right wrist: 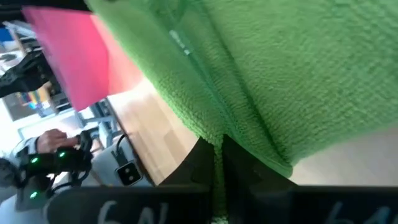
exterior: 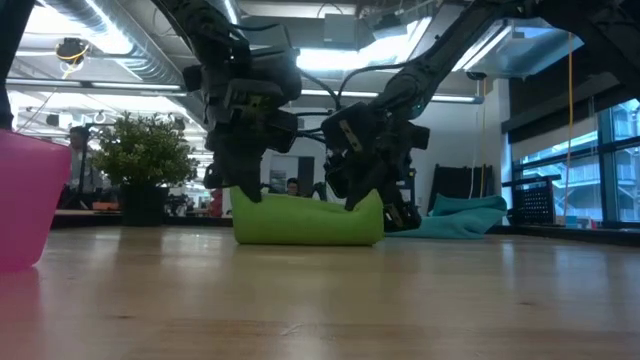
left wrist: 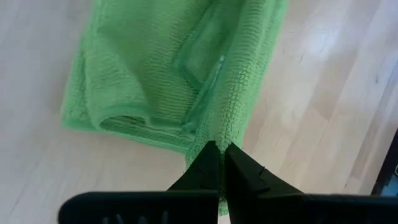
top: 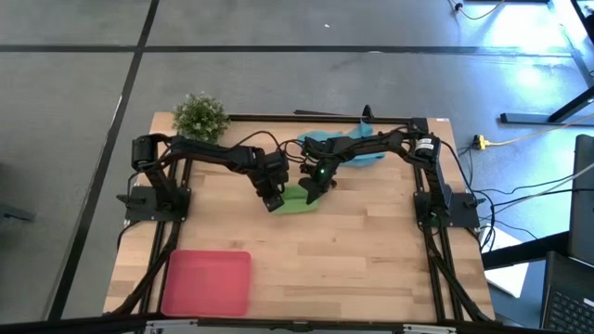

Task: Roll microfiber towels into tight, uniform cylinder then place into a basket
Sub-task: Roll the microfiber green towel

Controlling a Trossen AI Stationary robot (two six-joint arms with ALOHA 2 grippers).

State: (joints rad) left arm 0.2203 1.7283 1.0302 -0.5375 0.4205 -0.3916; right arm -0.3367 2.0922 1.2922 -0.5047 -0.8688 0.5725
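Observation:
The lime green towel (top: 297,201) lies in the middle of the table as a loosely folded bundle; in the low view (exterior: 305,222) its two ends rise a little and its middle rests on the wood. My left gripper (top: 272,199) is shut on its left end and my right gripper (top: 310,189) is shut on its right end. The light blue towel (top: 345,148) lies crumpled at the far edge, partly under my right arm. The pinkish-red tray (top: 207,282) stands at the near left. My left gripper pinches a folded edge of the green towel (left wrist: 219,132) at its left end between its two fingers, coming from above and slanting down. That end is raised a little (exterior: 240,197); the rest lies on the table, slack. My right gripper pinches the green towel's edge (right wrist: 219,138) at its right end between its two fingers, slanting down from above. One layer or several, I cannot tell. That end is raised a little (exterior: 372,200); the towel's middle rests on the table.
A small green bushy plant (top: 200,116) stands at the far left corner. A black frame (top: 278,118) runs round the table's edges. Bare wood lies between the green towel and the tray and toward the near right (top: 371,269).

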